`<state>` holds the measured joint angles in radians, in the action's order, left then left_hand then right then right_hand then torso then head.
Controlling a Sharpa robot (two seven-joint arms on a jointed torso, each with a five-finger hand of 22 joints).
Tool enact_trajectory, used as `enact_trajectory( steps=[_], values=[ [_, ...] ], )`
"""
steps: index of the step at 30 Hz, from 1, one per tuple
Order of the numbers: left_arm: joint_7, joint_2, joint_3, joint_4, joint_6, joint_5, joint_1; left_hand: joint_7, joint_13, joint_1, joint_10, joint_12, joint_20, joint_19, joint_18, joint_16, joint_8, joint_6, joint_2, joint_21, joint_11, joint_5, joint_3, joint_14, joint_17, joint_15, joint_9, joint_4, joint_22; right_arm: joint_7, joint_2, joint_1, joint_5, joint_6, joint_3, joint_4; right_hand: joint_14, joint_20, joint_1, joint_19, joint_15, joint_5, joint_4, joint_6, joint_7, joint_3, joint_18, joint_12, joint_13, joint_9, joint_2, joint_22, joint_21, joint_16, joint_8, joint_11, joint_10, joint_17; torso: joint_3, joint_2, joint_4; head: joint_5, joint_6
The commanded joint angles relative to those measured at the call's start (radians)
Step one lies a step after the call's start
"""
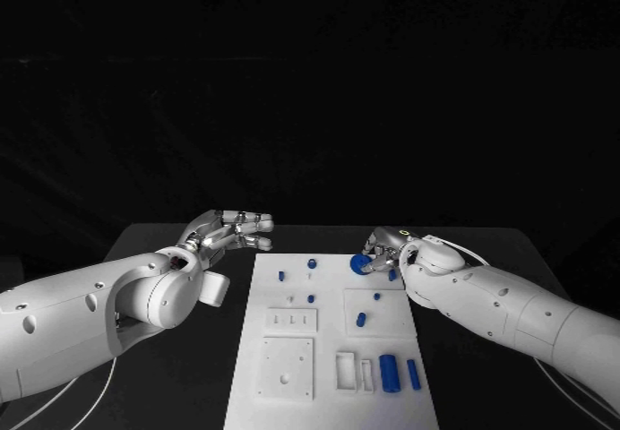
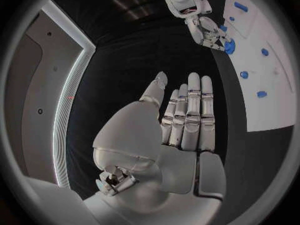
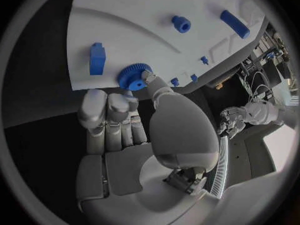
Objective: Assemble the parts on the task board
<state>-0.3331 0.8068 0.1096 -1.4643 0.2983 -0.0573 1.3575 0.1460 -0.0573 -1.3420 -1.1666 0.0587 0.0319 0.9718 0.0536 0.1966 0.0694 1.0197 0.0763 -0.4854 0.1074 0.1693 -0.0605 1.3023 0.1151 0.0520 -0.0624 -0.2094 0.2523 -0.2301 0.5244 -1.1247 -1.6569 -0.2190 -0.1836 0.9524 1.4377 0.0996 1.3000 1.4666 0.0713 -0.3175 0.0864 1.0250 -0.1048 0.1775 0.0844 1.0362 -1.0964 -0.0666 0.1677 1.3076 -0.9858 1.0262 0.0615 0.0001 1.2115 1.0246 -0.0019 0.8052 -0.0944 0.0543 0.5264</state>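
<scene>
Gripping blue gear (image 1: 360, 262) at board edge (image 1: 404, 296)

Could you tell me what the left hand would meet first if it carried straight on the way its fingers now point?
Probably nothing: the left hand points over bare black table beside the task board. Depth is unclear.

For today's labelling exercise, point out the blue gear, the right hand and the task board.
blue gear (image 3: 132, 77): right wrist view, on its toothed round face.
right hand (image 1: 383, 252): head view, middle of the hand, which grips the gear.
task board (image 1: 297, 408): head view, bare white surface near its front edge.
</scene>
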Motion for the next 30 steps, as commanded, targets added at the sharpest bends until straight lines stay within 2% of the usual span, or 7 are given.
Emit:
enact_trajectory(
  steps=[1, 8, 11, 20, 24, 26, 30],
  values=[
    [-0.004, -0.004, -0.001, 0.000, -0.017, -0.004, 0.001, -0.002, -0.002, -0.003, 0.008, 0.001, 0.002, -0.004, 0.001, 0.003, -0.003, -0.008, 0.002, -0.006, 0.001, -0.002, -0.005, -0.005, -0.001, 0.001, -0.002, 0.002, -0.001, 0.010, -0.006, 0.001, -0.008, 0.008, 0.004, -0.005, 0.009, -0.009, -0.006, 0.025, 0.001, 0.006, 0.000, 0.009, 0.001, 0.006, -0.005, -0.002, 0.000, 0.001, -0.009, 0.126, -0.007, -0.004, 0.001, -0.002, 0.003, 0.001, -0.0002, 0.000, -0.0017, 0.001, 0.002],
    [-0.004, -0.005, -0.001, 0.000, -0.017, -0.004, 0.001, -0.002, -0.002, -0.003, 0.008, 0.001, 0.002, -0.004, 0.001, 0.003, -0.003, -0.008, 0.002, -0.006, 0.001, -0.002, -0.005, -0.005, -0.001, 0.001, -0.002, 0.002, -0.001, 0.000, -0.014, 0.001, 0.002, 0.014, 0.016, -0.014, 0.010, -0.008, -0.022, 0.026, 0.002, -0.014, -0.016, 0.005, 0.003, 0.006, -0.005, -0.004, 0.000, 0.002, -0.011, 0.126, -0.009, -0.005, 0.001, -0.004, 0.000, 0.004, -0.0012, 0.001, -0.0042, -0.004, 0.004],
    [-0.003, -0.005, -0.001, 0.000, -0.017, -0.004, 0.001, -0.002, -0.002, -0.003, 0.008, 0.001, 0.002, -0.004, 0.001, 0.003, -0.003, -0.008, 0.002, -0.006, 0.001, -0.002, -0.005, -0.005, -0.001, 0.001, -0.002, 0.002, -0.001, -0.002, -0.015, 0.001, 0.005, 0.021, 0.019, -0.016, 0.010, -0.008, -0.023, 0.025, 0.003, -0.020, -0.016, 0.004, 0.003, 0.008, -0.006, -0.005, 0.000, 0.002, -0.012, 0.126, -0.009, -0.005, 0.001, -0.005, 0.000, 0.005, -0.0019, 0.003, -0.0059, -0.001, 0.005],
    [0.000, -0.007, -0.001, 0.002, -0.020, -0.004, 0.001, 0.000, -0.002, -0.004, 0.012, 0.001, 0.003, -0.004, 0.002, 0.003, -0.003, -0.011, 0.001, -0.007, 0.002, -0.002, -0.006, -0.006, -0.001, 0.002, -0.001, 0.003, -0.004, -0.002, -0.016, 0.001, 0.007, 0.042, 0.026, -0.018, 0.010, -0.008, -0.028, 0.024, 0.001, -0.056, -0.013, -0.004, 0.000, -0.001, -0.006, -0.014, 0.006, 0.001, -0.006, 0.126, -0.009, -0.010, 0.001, -0.002, -0.008, 0.005, -0.0033, 0.005, -0.0039, 0.003, 0.007],
    [0.001, -0.007, -0.001, 0.003, -0.020, -0.004, 0.001, 0.001, -0.002, -0.004, 0.014, 0.001, 0.003, -0.004, 0.002, 0.003, -0.004, -0.014, 0.000, -0.007, 0.003, -0.002, -0.006, -0.006, -0.001, 0.002, -0.001, 0.003, -0.004, -0.006, -0.015, 0.001, 0.000, 0.041, 0.028, -0.015, 0.010, -0.010, -0.027, 0.023, 0.000, -0.074, -0.009, -0.004, -0.002, -0.004, -0.006, -0.015, 0.007, 0.002, -0.006, 0.126, -0.011, -0.008, 0.001, 0.000, -0.010, 0.008, -0.0025, 0.004, -0.0044, 0.002, 0.007],
    [0.002, -0.007, -0.001, 0.003, -0.020, -0.004, 0.001, 0.001, -0.002, -0.004, 0.014, 0.001, 0.003, -0.004, 0.002, 0.003, -0.004, -0.014, 0.000, -0.007, 0.003, -0.002, -0.006, -0.006, -0.001, 0.002, -0.001, 0.003, -0.004, -0.008, -0.015, 0.001, -0.005, 0.040, 0.029, -0.012, 0.010, -0.013, -0.031, 0.023, -0.004, -0.087, -0.009, -0.020, -0.009, -0.017, -0.006, -0.020, 0.011, 0.001, -0.001, 0.127, -0.015, -0.005, 0.001, 0.005, -0.014, 0.013, -0.0022, 0.004, -0.0044, 0.002, 0.008],
    [0.002, -0.008, -0.001, 0.004, -0.020, -0.004, 0.001, 0.001, -0.002, -0.003, 0.016, 0.001, 0.004, -0.004, 0.002, 0.003, -0.003, -0.016, -0.001, -0.007, 0.003, -0.002, -0.007, -0.006, -0.001, 0.002, -0.001, 0.004, -0.005, -0.013, -0.016, 0.001, -0.015, 0.037, 0.031, -0.008, 0.010, -0.015, -0.027, 0.023, -0.005, -0.088, -0.011, -0.022, -0.010, -0.028, -0.004, -0.017, 0.011, 0.001, -0.004, 0.128, -0.019, -0.002, 0.001, 0.006, -0.013, 0.019, -0.0024, 0.005, -0.0053, 0.002, 0.007]
  ],
)
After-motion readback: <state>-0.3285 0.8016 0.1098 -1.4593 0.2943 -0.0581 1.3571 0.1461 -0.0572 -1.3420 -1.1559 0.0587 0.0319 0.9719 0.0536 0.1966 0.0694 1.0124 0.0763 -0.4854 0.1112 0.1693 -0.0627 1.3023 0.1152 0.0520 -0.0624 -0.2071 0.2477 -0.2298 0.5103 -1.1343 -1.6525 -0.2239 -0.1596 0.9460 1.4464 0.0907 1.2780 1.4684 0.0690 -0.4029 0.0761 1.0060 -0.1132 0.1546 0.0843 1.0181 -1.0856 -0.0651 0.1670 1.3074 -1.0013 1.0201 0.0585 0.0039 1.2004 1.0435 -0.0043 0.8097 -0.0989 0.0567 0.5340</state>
